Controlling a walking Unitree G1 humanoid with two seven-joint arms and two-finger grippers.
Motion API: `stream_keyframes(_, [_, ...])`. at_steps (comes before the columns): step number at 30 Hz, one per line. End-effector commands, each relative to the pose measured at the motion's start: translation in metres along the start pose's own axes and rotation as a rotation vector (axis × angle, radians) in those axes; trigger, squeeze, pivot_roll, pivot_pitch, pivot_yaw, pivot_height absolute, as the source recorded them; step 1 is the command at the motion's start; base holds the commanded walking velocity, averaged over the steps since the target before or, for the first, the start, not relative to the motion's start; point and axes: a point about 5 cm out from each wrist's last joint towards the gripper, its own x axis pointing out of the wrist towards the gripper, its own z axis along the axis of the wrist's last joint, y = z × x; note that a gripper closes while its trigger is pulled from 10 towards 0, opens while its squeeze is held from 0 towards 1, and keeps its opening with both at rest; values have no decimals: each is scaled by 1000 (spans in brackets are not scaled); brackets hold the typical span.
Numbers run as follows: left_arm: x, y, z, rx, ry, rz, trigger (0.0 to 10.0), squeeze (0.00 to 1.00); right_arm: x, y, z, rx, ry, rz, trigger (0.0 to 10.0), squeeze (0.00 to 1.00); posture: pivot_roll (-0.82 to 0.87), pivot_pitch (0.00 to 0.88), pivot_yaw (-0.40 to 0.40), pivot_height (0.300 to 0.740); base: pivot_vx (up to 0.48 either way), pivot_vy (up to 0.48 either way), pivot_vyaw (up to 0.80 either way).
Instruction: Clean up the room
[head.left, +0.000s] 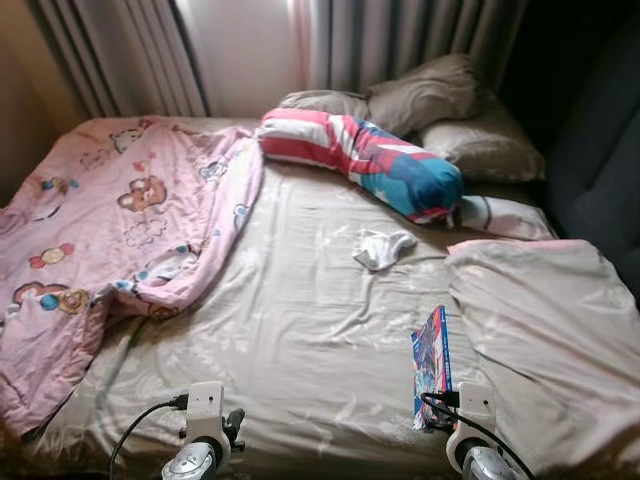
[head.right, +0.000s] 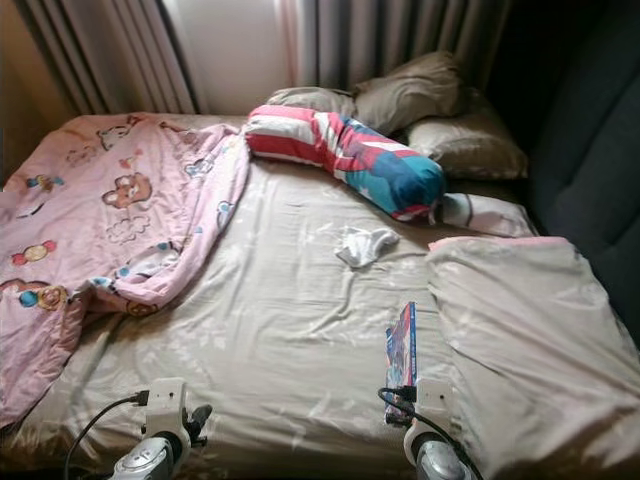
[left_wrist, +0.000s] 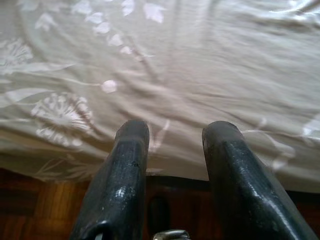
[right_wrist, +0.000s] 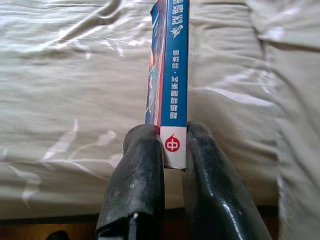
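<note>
Right gripper pinches our blue book by the spine end, book standing on edge over the beige bedsheet ahead of us. Left gripper sits parted, nothing between fingers, above the sheet's near edge.

My two silver arms, each topped by a white boxy wrist block with a black cable looped into it, left gripper and right gripper — long, rounded, glossy black fingers, scuffed — pale flecks.
</note>
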Motion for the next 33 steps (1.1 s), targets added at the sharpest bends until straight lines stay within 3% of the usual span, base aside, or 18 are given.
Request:
stream_keyframes(1, [-1,1,-4,-7,14,0,10000,0,3,2,12,-4,-57,8,10000,0,-59,41,-12,740,285,0,0])
stream_keyframes(8, [-2,2,-5,-8,14,2,10000,0,3,1,13,-4,-58,6,10000,0,-59,42,-13,740,273,0,0])
stream_keyframes(33, [-2,2,-4,2,13,-4,10000,0,5,1,23,47,-92,14,10000,0,-58,45,-7,740,0,0,0])
